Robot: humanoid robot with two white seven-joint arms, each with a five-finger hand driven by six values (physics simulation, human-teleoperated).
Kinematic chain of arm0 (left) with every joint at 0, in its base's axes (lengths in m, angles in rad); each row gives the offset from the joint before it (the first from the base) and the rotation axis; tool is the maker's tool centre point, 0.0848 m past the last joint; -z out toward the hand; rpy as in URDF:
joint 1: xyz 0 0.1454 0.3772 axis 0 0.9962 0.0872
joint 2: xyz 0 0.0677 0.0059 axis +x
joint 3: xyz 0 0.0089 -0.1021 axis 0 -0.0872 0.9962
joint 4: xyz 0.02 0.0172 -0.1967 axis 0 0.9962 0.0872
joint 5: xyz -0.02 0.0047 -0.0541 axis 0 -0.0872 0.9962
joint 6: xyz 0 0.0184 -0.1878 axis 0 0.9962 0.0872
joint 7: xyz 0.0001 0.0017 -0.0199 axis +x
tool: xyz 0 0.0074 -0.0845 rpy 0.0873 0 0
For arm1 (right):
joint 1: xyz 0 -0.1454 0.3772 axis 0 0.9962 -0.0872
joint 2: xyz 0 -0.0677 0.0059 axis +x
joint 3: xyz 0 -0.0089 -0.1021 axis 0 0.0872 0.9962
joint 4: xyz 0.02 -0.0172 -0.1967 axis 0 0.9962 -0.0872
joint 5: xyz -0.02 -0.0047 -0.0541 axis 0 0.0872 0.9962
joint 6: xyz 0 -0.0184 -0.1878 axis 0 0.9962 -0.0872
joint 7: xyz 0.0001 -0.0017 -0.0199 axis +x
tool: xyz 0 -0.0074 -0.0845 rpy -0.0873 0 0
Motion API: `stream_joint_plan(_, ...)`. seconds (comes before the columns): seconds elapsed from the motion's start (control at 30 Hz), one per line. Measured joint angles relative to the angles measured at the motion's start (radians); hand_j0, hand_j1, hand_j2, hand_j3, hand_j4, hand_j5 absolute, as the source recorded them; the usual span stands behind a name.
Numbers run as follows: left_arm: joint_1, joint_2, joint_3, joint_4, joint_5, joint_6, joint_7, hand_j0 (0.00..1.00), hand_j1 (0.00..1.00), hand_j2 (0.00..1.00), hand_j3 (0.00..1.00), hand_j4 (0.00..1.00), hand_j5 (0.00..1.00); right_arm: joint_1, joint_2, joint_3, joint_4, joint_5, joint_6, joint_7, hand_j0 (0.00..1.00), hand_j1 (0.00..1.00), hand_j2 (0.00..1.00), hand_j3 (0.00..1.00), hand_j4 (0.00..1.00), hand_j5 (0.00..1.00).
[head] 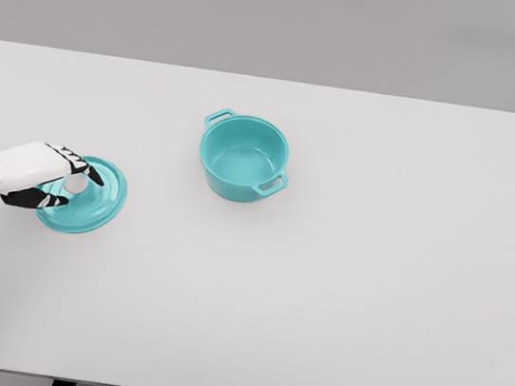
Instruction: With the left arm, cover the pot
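One left hand (44,177) has its fingers around the silver knob (74,184) of the teal lid (93,201) flat on the white table (368,295), uncovered teal pot (243,157) well apart, no readable writing.

White left hand (34,176), black-tipped fingers (91,171)

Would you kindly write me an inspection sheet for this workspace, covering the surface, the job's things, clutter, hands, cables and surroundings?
Surface: plain white table, flat and even.
Job's things: round teal pot with two side handles stands upright, uncovered, nothing seen inside it; round teal lid with a pale knob lies flat on the table, apart from the pot, to its left.
Clutter: nothing seen.
Hands: left hand is over the lid with fingers around the knob; whether the grip is closed cannot be told. Right hand is out of view.
Cables: nothing seen.
Surroundings: plain grey wall behind the table.
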Motion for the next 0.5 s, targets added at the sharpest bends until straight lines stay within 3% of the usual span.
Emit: stream_joint_plan(0.5, -0.011, 0.000, -0.001, 0.016, 0.000, 0.000, 0.000, 0.67, 0.67, 0.67, 0.67, 0.67, 0.67, -0.002, 0.000, 0.000, 0.000, 0.000, 0.000, 0.000, 1.00, 1.00, 1.00, 1.00, 1.00, 1.00)
